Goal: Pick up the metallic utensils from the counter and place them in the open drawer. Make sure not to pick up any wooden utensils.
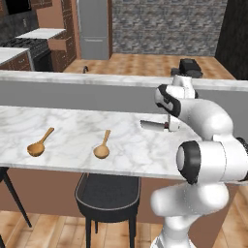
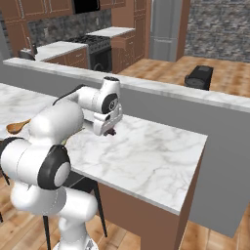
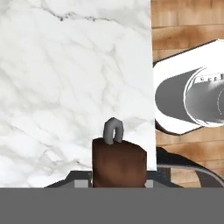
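My gripper [image 1: 169, 127] hangs just above the white marble counter [image 1: 72, 131] near its right end, shut on a short metallic utensil. Its silver blade [image 1: 150, 126] sticks out to the left of the fingers. In the hand view the dark brown handle [image 3: 118, 162] sits between the jaws of my gripper [image 3: 118, 177], with a small grey loop [image 3: 113, 130] above it. The right base view has my gripper [image 2: 110, 131] low over the counter [image 2: 146, 156]. Two tan wooden spoons [image 1: 38, 144] [image 1: 102, 147] lie on the counter to the left. A reddish-brown drawer [image 1: 59, 44] juts open from the far cabinets.
A raised grey ledge [image 1: 97, 80] runs behind the counter. A black stool [image 1: 109, 193] stands under the counter's front edge, another dark seat [image 1: 190, 68] beyond the ledge. The stove [image 1: 24, 44] is at the far left. One wooden spoon [image 2: 17, 127] peeks out behind my arm.
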Available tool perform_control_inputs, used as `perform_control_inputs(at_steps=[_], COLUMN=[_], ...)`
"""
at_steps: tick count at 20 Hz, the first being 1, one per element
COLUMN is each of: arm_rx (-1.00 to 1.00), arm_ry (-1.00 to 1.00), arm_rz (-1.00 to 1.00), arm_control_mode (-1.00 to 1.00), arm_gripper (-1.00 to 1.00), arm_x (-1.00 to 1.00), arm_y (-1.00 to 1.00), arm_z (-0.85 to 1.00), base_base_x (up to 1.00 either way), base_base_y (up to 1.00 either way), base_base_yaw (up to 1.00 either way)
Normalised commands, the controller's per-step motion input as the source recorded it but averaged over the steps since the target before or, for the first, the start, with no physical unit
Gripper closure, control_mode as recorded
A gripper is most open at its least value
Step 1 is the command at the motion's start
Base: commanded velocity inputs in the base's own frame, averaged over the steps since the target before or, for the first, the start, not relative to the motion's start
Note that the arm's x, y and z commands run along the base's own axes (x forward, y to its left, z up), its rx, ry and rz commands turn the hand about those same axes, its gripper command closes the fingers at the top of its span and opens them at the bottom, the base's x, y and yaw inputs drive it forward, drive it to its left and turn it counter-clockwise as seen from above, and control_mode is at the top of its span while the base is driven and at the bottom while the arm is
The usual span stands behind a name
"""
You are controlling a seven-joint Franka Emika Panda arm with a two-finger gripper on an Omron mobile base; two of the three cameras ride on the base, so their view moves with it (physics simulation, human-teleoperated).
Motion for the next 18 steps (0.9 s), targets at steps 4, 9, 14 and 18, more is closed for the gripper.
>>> perform_control_inputs(at_steps=[4,9,14,18], arm_rx=[-0.03,-0.09,-0.15,-0.12], arm_ry=[0.02,-0.06,-0.17,-0.01], arm_rz=[-0.22,-0.13,-0.07,0.00], arm_control_mode=[-1.00,-1.00,-1.00,-1.00], arm_gripper=[1.00,1.00,1.00,1.00], arm_x=[-1.00,-1.00,-0.97,-0.33], arm_y=[0.04,0.23,0.24,0.32], arm_z=[0.21,0.31,0.26,0.01], base_base_x=[0.00,0.00,0.00,0.00], base_base_y=[0.00,0.00,0.00,0.00], base_base_yaw=[0.00,0.00,0.00,0.00])
